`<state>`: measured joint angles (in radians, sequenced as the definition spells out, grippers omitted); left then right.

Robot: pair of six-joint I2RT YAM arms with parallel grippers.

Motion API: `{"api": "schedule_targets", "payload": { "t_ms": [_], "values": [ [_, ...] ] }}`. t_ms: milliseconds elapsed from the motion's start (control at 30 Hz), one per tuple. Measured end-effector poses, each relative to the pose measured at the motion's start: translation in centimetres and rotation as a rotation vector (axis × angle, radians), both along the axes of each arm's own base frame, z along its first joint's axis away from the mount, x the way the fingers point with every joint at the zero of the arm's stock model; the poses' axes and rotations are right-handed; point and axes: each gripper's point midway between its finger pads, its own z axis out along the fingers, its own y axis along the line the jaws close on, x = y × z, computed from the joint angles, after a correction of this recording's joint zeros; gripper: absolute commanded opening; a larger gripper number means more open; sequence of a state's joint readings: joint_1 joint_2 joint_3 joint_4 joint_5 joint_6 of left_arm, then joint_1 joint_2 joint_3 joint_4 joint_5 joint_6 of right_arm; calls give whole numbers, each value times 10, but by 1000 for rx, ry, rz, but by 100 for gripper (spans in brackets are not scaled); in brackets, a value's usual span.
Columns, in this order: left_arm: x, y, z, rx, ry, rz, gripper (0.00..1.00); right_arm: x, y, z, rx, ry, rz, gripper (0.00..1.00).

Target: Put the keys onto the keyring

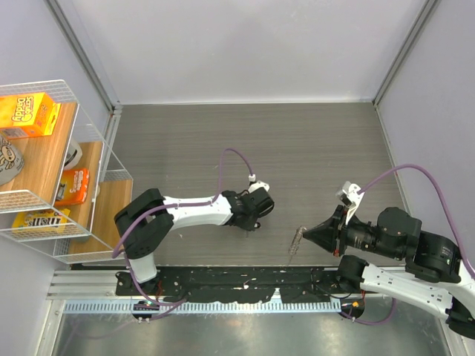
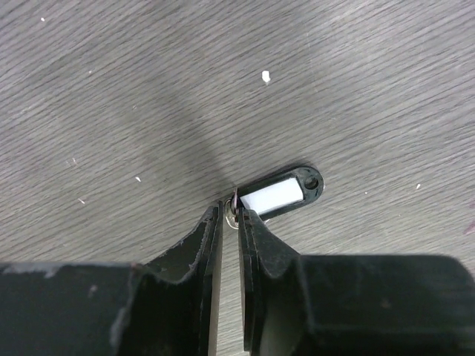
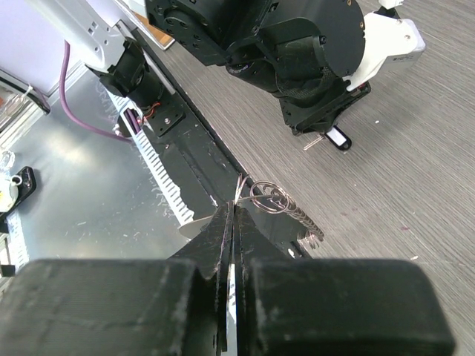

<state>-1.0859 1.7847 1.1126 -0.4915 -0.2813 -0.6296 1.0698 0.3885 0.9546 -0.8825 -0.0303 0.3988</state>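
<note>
In the left wrist view my left gripper [image 2: 231,212] is down at the grey table, its jaws nearly together on a tiny silver key [image 2: 231,215]. The key's black plastic head with a white label [image 2: 280,194] lies on the table just beyond the fingertips. My right gripper [image 3: 234,206] is shut on the wire loop end of the glittery silver keyring [image 3: 293,211], which hangs off its tips above the table's near edge. From above, the left gripper [image 1: 249,219] is left of the right gripper [image 1: 306,233], and the keyring [image 1: 295,242] is apart from the key. No other key shows.
A wire shelf [image 1: 93,126] holding boxes stands at the far left. A black mounting rail [image 1: 237,282] runs along the near edge under the keyring. Purple cables loop over both arms.
</note>
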Motion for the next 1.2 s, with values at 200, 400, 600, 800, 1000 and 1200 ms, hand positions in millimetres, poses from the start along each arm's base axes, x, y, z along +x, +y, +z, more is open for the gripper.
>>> {"api": "schedule_targets", "payload": {
  "t_ms": [200,400,600,800,1000,1200],
  "values": [
    [-1,-5,0,-25,7,-5,5,0,1,-1,-4,2,0,5],
    [-1,-9,0,-41,11,-13,0,0,1,-1,-5,3,0,5],
    [-4,-4,5,-45,-2,-49,0,1,1,-1,-6,0,1,5],
    [-9,-9,62,-168,-75,-169,0,2,2,-1,-20,-9,6,5],
    [-30,-20,122,-318,-166,-371,0,3,7,6,-39,-33,36,5],
    [-63,-18,153,-441,-188,-565,0,-2,16,14,-58,-54,111,5]
  ]
}}
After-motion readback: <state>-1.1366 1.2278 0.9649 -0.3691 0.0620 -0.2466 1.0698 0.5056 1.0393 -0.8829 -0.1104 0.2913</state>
